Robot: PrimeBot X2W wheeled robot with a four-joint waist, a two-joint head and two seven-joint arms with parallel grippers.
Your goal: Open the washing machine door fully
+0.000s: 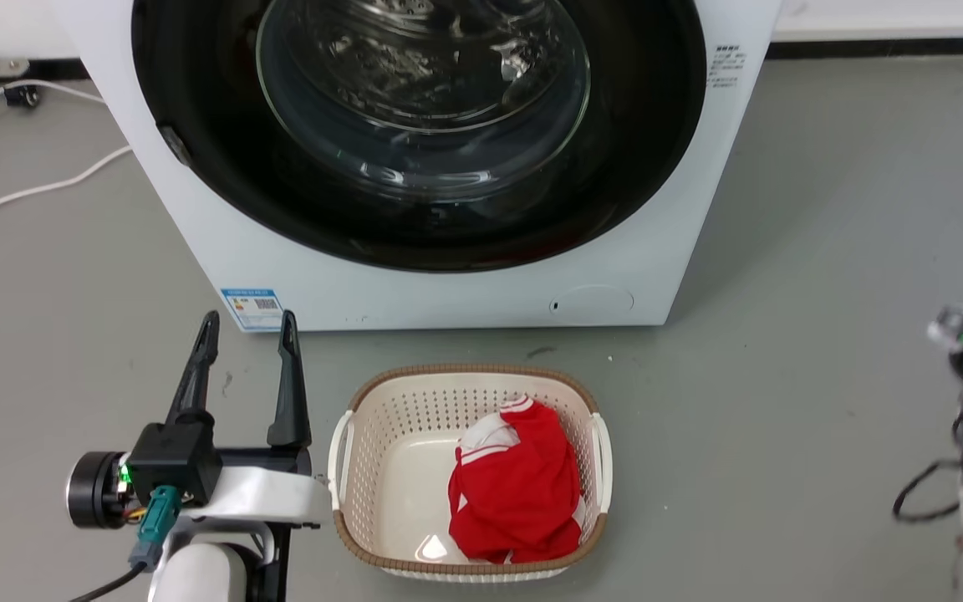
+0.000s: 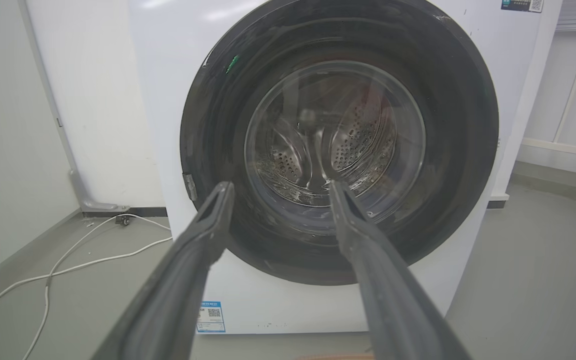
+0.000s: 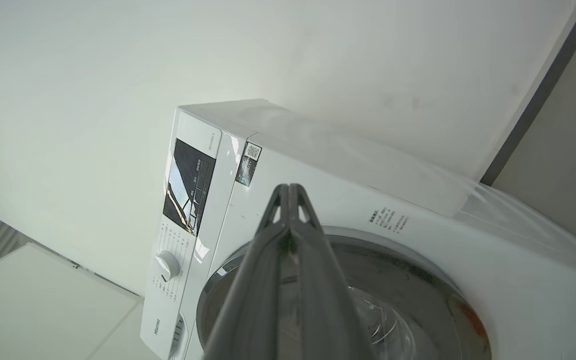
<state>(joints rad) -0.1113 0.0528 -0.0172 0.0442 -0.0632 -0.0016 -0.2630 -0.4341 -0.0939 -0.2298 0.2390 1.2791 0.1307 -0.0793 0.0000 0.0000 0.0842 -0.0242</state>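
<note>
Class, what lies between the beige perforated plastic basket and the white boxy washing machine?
Bare grey floor, seen in the head view, separates basket and washing machine.

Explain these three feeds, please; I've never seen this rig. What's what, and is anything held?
The head view looks down from the robot's head. A white front-loading washing machine stands on the grey floor, its round black-rimmed glass door looking shut. Before it sits a beige perforated plastic basket holding a red and white garment. Lower left, the two dark left fingers are spread and empty. The left wrist view looks along them at the door. The right wrist view looks along the right fingers, pressed together, holding nothing, towards the machine's upper front.
</note>
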